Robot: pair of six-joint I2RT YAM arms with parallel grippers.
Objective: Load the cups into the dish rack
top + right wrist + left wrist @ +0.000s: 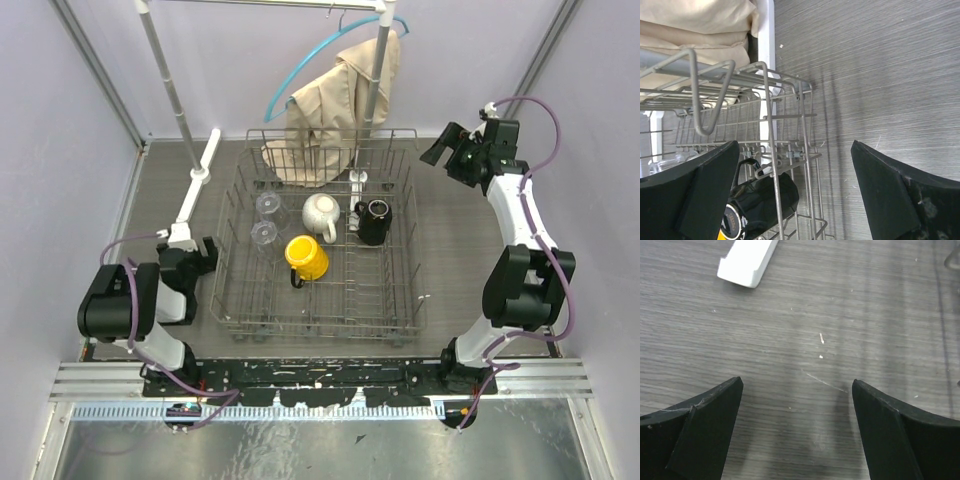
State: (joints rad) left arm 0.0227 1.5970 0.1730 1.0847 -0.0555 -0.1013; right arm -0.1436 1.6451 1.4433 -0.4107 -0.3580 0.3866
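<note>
I am watching the dish rack (320,328) sitting in the middle of the table (455,235), with all five cups inside its wire walls. The white mug (320,213) is resting toward the far middle and the black mug (373,221) just to its right. The yellow mug (306,258) is sitting nearer to me. The far tumbler (268,205) and the near tumbler (263,233) are standing one behind the other toward the left wall.

Bare table is running along both sides of the rack. The right strip is looking wider, while the white foot (200,165) of the clothes rail is crowding the far part of the left strip. Behind the rack, a beige garment (335,110) is drooping beyond the far rim. The enclosure walls are hemming in both arms from the outside.

The left gripper (208,255) is hanging just beside the rack's left wall, over bare table. Its fingers are spread wide, gripping nothing and touching nothing that I can see; in its wrist view the end of the white foot is lying ahead of them.

The right gripper (432,152) is hovering outside the rack's far right corner, its fingers also spread wide and gripping nothing. In its wrist view the corner wires are standing ahead of the gap, toward one finger, with the black mug showing through them. I cannot tell whether that finger is touching the wire.
</note>
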